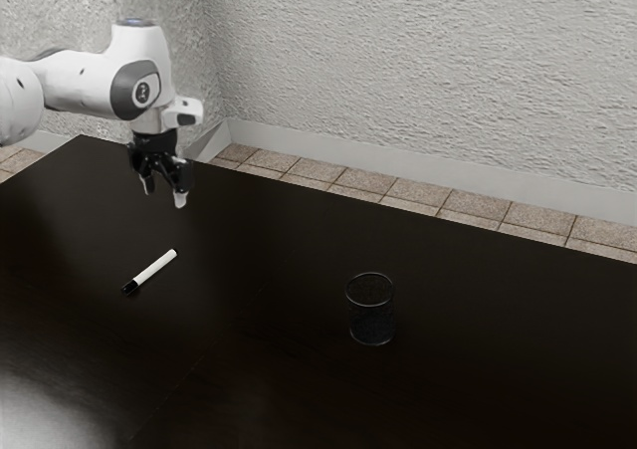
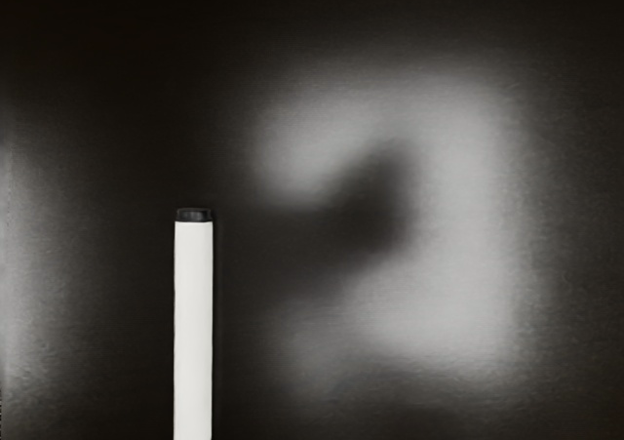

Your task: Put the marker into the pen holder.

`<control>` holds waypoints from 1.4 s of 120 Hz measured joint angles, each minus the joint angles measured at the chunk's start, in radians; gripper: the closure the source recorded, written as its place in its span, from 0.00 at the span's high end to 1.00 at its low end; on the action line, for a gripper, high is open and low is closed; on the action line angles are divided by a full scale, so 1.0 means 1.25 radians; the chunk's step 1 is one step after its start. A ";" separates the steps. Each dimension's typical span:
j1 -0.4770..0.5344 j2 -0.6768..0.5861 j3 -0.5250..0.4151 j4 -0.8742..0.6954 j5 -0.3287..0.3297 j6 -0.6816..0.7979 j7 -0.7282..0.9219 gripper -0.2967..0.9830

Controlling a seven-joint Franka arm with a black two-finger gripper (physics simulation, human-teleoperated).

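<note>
**My open claw (image 1: 165, 193) hangs above the surface (image 1: 259, 255), with the marker (image 1: 152, 270) lying lower down**

My claw points downward at the exterior view's left, raised off the surface, its two fingers spread with a gap between their tips. Behind it my white arm (image 1: 85, 83) comes in from the exterior view's left edge.

Below my claw, and apart from it, the marker lies flat on the surface. It has a white barrel and sits slantwise: the longer black end (image 1: 129, 287) is toward the near left, and the small dark tip (image 2: 194, 215) at the other end is toward the far right. In the wrist view I see that small tip and a length of the white barrel, with a thin shadow running beside it. A pale, blurry gleam (image 2: 458, 216) spreads over the surface there, curling around a darker patch.

Farther out from me, well to the right of the marker and a little nearer the exterior camera, the pen holder (image 1: 370, 315) stands upright on the surface: a dark, round mesh cup with its mouth up. The marker is outside it, well apart.

Past the far edge of the surface are brownish floor tiles (image 1: 393, 192), a pale baseboard (image 1: 478, 177) and a rough grey wall (image 1: 418, 71).
</note>
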 joint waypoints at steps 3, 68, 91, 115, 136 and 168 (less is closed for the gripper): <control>0.006 0.011 0.000 0.001 0.000 0.010 -0.005 0.67; 0.083 0.139 -0.004 -0.086 -0.001 0.262 -0.004 0.50; 0.087 0.172 -0.005 -0.082 -0.002 0.284 0.009 0.48; 0.086 0.203 -0.005 -0.053 -0.001 0.293 0.023 0.47; 0.087 0.220 -0.005 -0.042 -0.001 0.298 0.036 0.45; 0.094 0.221 -0.005 -0.042 0.000 0.301 0.050 0.25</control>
